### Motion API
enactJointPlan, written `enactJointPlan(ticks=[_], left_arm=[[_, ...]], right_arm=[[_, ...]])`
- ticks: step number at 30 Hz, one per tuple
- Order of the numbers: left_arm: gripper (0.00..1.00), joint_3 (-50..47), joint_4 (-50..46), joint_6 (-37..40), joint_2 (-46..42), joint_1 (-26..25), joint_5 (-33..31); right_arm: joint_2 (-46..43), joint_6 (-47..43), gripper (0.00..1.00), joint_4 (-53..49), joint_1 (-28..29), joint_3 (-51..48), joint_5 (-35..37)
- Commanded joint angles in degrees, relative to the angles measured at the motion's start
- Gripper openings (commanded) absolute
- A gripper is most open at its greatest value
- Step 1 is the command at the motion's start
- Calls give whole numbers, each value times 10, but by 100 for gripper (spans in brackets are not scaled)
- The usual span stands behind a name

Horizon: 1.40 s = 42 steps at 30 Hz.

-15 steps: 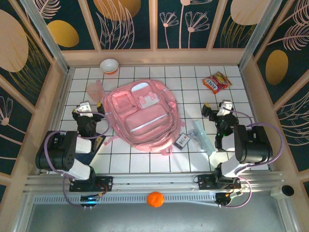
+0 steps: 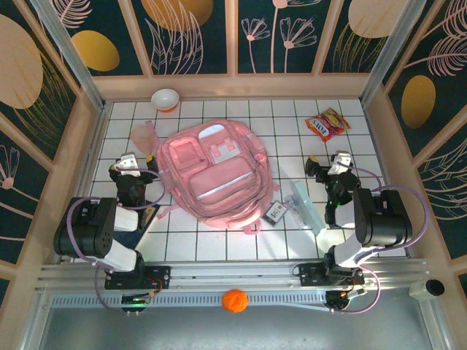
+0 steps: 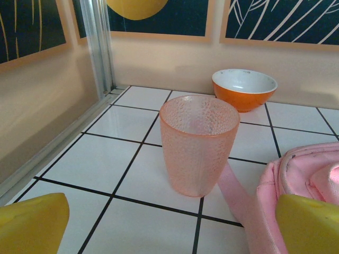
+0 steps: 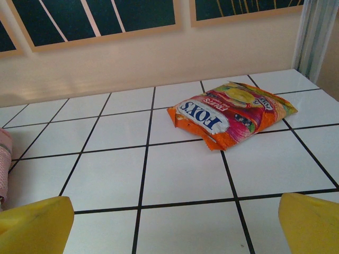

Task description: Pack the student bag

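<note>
The student bag (image 2: 215,175), a large pink backpack with white zipper trim, lies flat in the middle of the tiled table; its edge and a strap (image 3: 312,196) show at the right of the left wrist view. My left gripper (image 2: 131,166) rests just left of the bag, open, with nothing between its yellow fingertips (image 3: 32,222). A translucent pink cup (image 3: 197,143) stands upright on the tiles ahead of it, also seen from above (image 2: 144,134). To the right of the bag my right gripper (image 2: 328,164) is open and empty, facing a candy packet (image 4: 233,112).
An orange bowl (image 2: 166,98) with a white inside sits at the back left near the wall. The candy packet (image 2: 327,123) lies at the back right. A small dark card-like item (image 2: 276,212) and a clear flat case (image 2: 305,204) lie between bag and right arm. An orange ball (image 2: 234,300) sits on the front rail.
</note>
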Motion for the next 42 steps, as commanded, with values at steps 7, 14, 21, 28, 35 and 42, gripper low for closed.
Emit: enactJointPlan(ticks=[7, 14, 21, 28, 35, 42], left_arm=[[99, 5, 9, -10, -4, 3, 6], [99, 5, 10, -10, -4, 3, 7], [99, 67, -158, -6, -69, 3, 27], [99, 145, -390, -83, -201, 3, 8], [87, 248, -669, -172, -267, 2, 84], [67, 284, -796, -280, -220, 2, 276]], right_arm=[[2, 4, 99, 5, 3, 7, 8], [2, 4, 99, 7, 3, 6, 8], [-50, 6, 99, -35, 4, 7, 19], [-217, 51, 99, -355, 3, 127, 10], [-194, 112, 99, -766, 12, 384, -55], [-150, 216, 99, -887, 131, 441, -55]])
